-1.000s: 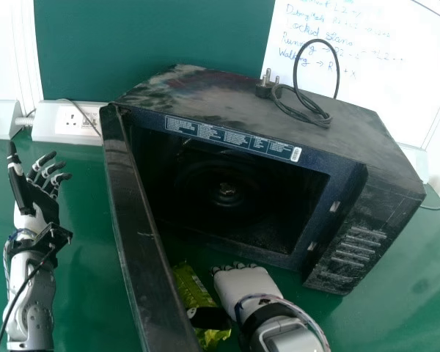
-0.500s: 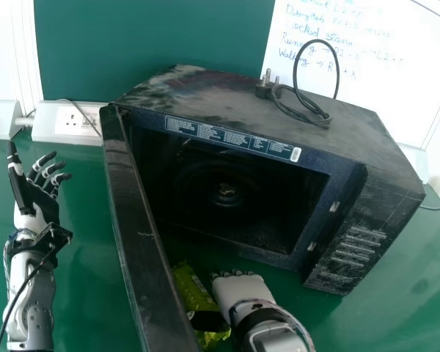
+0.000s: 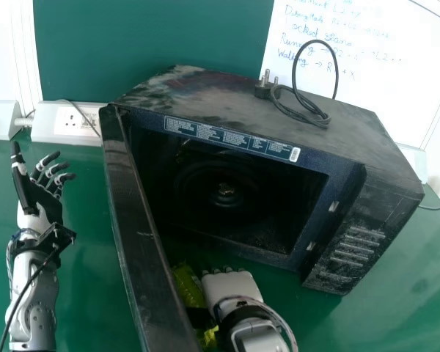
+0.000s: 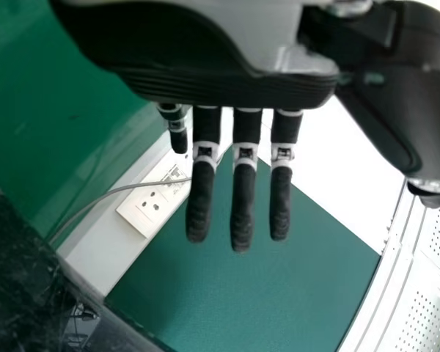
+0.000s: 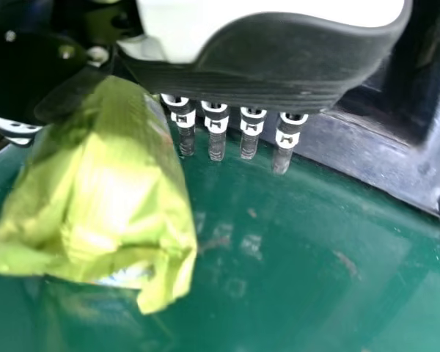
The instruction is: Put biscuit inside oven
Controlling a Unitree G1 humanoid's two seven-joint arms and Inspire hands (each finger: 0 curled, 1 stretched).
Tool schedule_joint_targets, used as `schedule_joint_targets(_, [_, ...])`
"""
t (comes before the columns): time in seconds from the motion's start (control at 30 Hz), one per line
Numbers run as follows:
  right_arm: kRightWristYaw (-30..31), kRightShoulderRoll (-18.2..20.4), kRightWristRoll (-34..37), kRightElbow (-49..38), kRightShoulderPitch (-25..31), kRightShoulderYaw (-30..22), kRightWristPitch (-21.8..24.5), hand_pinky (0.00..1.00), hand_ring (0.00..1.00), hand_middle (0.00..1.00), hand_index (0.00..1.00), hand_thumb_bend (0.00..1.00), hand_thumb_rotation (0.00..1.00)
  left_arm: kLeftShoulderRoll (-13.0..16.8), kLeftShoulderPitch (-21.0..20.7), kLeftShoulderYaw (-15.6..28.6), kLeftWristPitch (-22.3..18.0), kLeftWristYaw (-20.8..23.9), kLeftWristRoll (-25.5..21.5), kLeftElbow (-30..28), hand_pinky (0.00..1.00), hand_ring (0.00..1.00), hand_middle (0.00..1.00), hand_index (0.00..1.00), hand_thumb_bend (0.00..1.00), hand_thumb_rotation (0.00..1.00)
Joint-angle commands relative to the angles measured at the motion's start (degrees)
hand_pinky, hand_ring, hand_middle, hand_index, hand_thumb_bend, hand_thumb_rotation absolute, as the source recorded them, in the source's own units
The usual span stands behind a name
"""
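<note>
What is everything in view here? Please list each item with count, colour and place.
biscuit packet: one, yellow-green, beside the right hand, in front of the oven
oven: one, black, on the table
oven door: one, black, open at the cavity's left
label strip: one, blue, above the cavity
cord and plug: one, black, on the oven
socket panel: at least one, white, left of the oven
table: one, green, under everything
wall panel: one, green, behind
whiteboard: one, white, behind right
left hand: one, black and white, left of the door
right hand: one, white and black, before the cavity
</note>
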Motion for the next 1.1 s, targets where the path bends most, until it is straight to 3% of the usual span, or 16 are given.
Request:
schedule_joint_targets(0.0, [3.59,-0.43,1.17,1.97,0.33,1.73,-1.99,0.92,1.00,1.00,0.97,0.95,0.56,-0.44,-0.71,-0.81,0.15,0.38,0.38,-1.12,0.24,0.31,0.41,0.49,0.52,0.08])
schedule_joint_targets(0.33, [5.11,-2.19,-0.78,3.52,-1.85,4.22,-4.16,0.86,0.92,0.95,0.93,0.91,0.50,-1.28,-1.16,-1.68,0.50,1.34,0.98,-1.98,0.23,0.31,0.40,0.49,0.52,0.08])
schedule_joint_targets(0.43, [5.52,-3.34,-2.09,3.10,-2.45,5.18,-5.47,0.81,0.88,0.93,0.92,0.66,0.28,-1.63,-1.46,-2.11,0.41,1.62,1.34,-2.06,0.23,0.31,0.40,0.49,0.52,0.08])
schedule_joint_targets(0.5, [6.02,-4.02,-1.81,2.76,-2.68,5.92,-6.62,0.79,0.87,0.93,0.92,0.61,0.20,-1.54,-1.55,-2.54,0.26,1.55,2.05,-1.95,0.23,0.31,0.39,0.49,0.52,0.08])
schedule_joint_targets(0.63, [7.56,-4.69,-1.29,2.94,-2.73,8.07,-8.97,0.78,0.87,0.92,0.91,0.64,0.27,-1.36,-1.65,-3.06,0.37,1.28,2.90,-1.90,0.23,0.31,0.40,0.49,0.52,0.08])
schedule_joint_targets(0.77, [9.08,-5.78,0.23,3.68,-3.60,9.29,-11.13,0.75,0.84,0.91,0.89,0.67,0.26,-1.53,-1.75,-3.24,0.04,1.33,3.29,-1.82,0.23,0.31,0.40,0.49,0.52,0.08])
schedule_joint_targets(1.07, [6.00,-7.96,0.64,5.48,-4.40,10.24,-12.28,0.65,0.76,0.86,0.83,0.68,0.31,-1.48,-1.62,-3.37,-0.11,1.08,3.36,-2.16,0.23,0.30,0.39,0.49,0.52,0.08])
